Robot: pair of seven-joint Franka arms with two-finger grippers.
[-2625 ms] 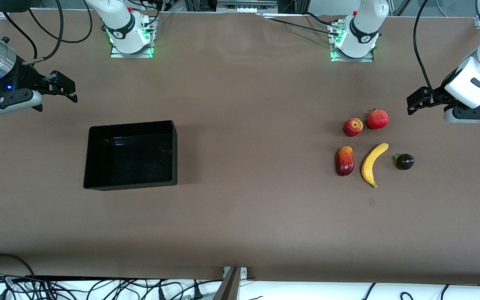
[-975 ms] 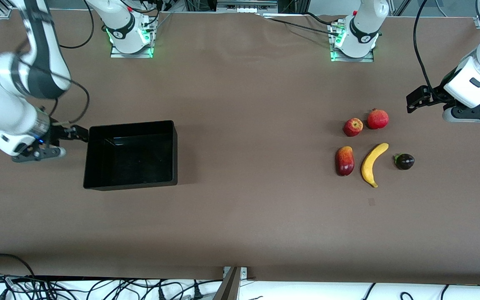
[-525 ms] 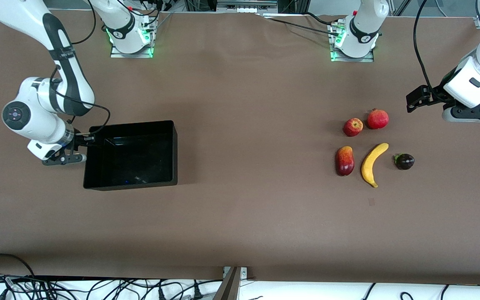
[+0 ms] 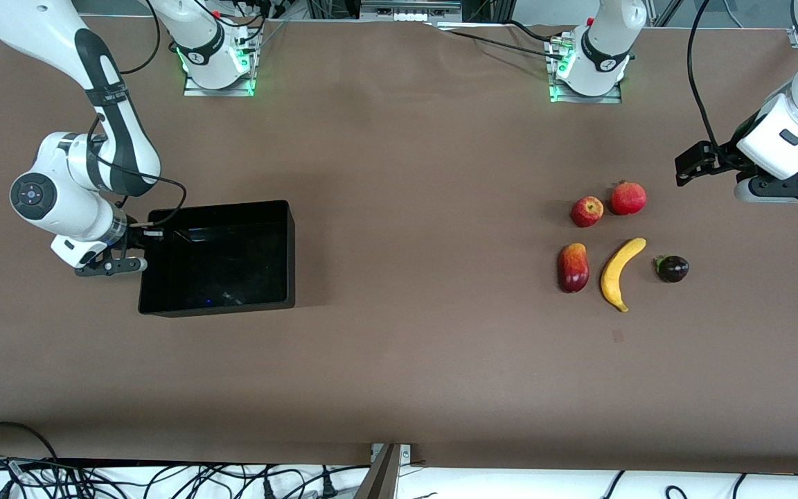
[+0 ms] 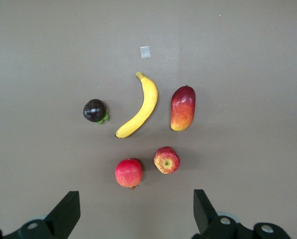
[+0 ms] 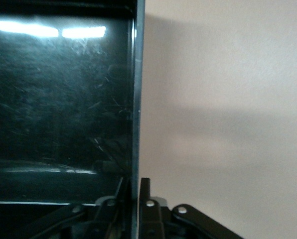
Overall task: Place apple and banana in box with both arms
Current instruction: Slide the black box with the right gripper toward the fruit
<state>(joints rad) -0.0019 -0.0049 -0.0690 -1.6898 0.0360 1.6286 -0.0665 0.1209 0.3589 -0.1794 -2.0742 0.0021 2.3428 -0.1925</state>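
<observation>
Two arms in front view: right gripper [image 4: 144, 235] at the box [image 4: 233, 294] wall toward the right arm's end of the table [image 4: 399, 360]; apple [image 4: 587, 211] and banana [image 4: 619, 273] lie well apart from the box.

Left wrist view: left gripper [image 5: 136, 211] waits over the fruits, fingers [image 5: 66, 214] spread wide, empty.

Right wrist view: fingers [image 6: 144, 191] pinch the box wall.

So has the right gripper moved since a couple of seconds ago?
Yes. The right gripper has come down toward the front camera from open table nearer its base, and now straddles the box wall at the right arm's end, shut on it.
</observation>
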